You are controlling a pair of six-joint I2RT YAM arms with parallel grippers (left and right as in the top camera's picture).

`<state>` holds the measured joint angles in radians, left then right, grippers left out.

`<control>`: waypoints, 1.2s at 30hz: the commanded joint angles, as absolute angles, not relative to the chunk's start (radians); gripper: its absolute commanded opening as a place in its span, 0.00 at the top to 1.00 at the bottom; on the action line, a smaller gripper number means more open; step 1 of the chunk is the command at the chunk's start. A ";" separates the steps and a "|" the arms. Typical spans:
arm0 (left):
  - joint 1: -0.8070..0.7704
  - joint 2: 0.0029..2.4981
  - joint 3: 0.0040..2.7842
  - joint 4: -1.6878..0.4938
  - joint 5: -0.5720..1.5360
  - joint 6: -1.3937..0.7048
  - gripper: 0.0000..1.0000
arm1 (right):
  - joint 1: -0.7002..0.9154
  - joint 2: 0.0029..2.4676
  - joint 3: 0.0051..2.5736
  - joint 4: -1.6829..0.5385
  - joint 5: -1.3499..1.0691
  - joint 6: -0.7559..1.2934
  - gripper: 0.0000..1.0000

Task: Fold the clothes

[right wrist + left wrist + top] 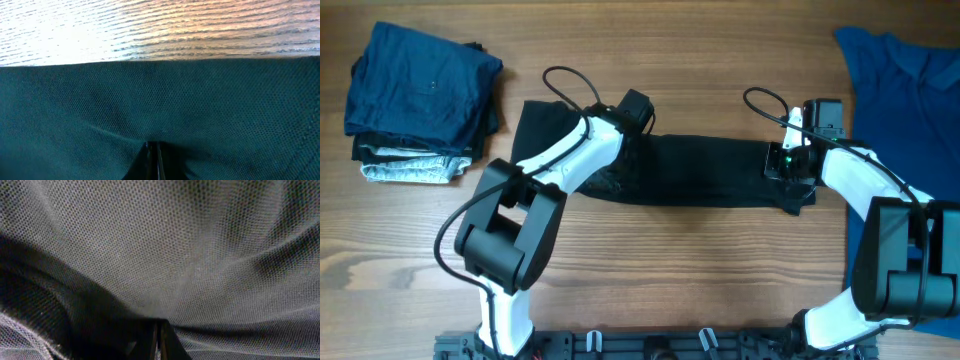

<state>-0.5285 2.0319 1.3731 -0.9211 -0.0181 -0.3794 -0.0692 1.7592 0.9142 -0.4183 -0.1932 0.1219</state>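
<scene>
Overhead | black shirt [710, 172] stretched 9 to 3 o'clock on bench [670, 285] | left tool [159, 342], right tool [152, 160] each pinched on it | risk: uneven pull, cloth may slip, crooked fold

The wooden table [700, 270] carried a black shirt [710, 170], laid out as a long, narrow band across its middle. Just to the left of the black shirt and a little farther back sat a stack of folded garments [420, 80], navy on top and pale grey at the bottom. To its right, a bright blue shirt [910, 90] lay spread to the table's edge.
</scene>
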 commanded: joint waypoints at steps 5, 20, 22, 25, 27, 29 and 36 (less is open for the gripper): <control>-0.531 1.892 1.335 -0.914 -0.107 -0.374 0.96 | -0.060 1.705 1.164 -0.743 -0.347 0.101 0.96; -0.297 1.876 1.335 -0.864 -0.107 -0.370 0.96 | 0.019 1.702 0.840 -0.587 -0.196 0.186 0.96; -0.228 1.863 1.335 -0.870 -0.105 -0.371 0.96 | 0.019 1.702 0.840 -0.579 -0.195 0.186 0.96; -0.189 1.838 1.335 -0.895 -0.106 -0.370 0.96 | 0.019 1.702 0.840 -0.575 -0.195 0.186 0.96; -0.172 1.839 1.335 -0.936 -0.106 -0.318 0.87 | 0.019 1.702 0.840 -0.575 -0.195 0.186 0.95; -0.159 1.839 1.335 -0.942 -0.094 -0.257 0.79 | 0.019 1.702 0.840 -0.571 -0.195 0.185 0.95; -0.159 1.850 1.304 -0.903 -0.035 -0.166 0.68 | 0.019 1.702 0.840 -0.566 -0.195 0.186 0.95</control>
<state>-0.1650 1.8660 1.3369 -0.9287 -0.0536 -0.1951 0.0238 1.6955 0.8524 -0.5732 -0.2928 0.1787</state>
